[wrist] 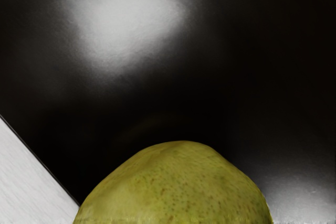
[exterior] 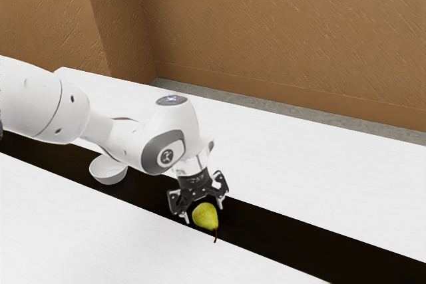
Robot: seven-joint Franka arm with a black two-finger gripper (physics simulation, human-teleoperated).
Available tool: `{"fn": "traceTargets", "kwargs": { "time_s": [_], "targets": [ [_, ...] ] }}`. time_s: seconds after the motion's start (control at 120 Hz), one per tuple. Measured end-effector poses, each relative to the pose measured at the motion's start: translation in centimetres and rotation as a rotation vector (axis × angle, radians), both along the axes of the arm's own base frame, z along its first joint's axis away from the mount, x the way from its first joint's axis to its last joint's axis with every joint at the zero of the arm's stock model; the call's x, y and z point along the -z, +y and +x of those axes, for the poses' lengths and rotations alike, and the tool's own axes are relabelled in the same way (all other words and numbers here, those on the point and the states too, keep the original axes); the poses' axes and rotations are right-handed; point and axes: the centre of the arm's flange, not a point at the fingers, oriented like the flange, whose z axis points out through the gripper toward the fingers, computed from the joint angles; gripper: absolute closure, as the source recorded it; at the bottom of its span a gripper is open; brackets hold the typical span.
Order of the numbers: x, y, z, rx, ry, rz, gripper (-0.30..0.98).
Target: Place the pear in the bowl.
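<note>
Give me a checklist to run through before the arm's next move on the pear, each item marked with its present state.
1. Gripper open: ok, its fingers stand apart.
2. Pear under the hand: ok, it lies just below, with a finger toward either side in the exterior view.
3. Fingers low enough for a firm hold: cannot tell.
4. Pear gripped: not ok, the fingers are not closed on it.
5. Bowl upright to receive the pear: ok, it stands on the dark strip.
</note>
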Motion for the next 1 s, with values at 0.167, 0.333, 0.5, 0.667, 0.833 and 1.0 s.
{"fn": "traceTargets", "kwargs": {
  "time_s": [0.167,0.333,0.5,0.667,0.833,1.0],
  "targets": [
    [0.7,-0.4,0.2,-0.022,0.011,-0.001,0.0],
    [1.0,-0.4,0.3,-0.041,0.019,-0.001,0.03],
    [1.0,-0.2,0.4,-0.059,0.023,0.0,0.12],
    [1.2,-0.1,0.4,-0.072,0.029,0.002,0.23],
    [1.2,0.0,0.4,-0.079,0.03,0.006,0.29],
    [0.5,0.2,0.6,-0.088,0.021,0.01,0.4]
  ]
}}
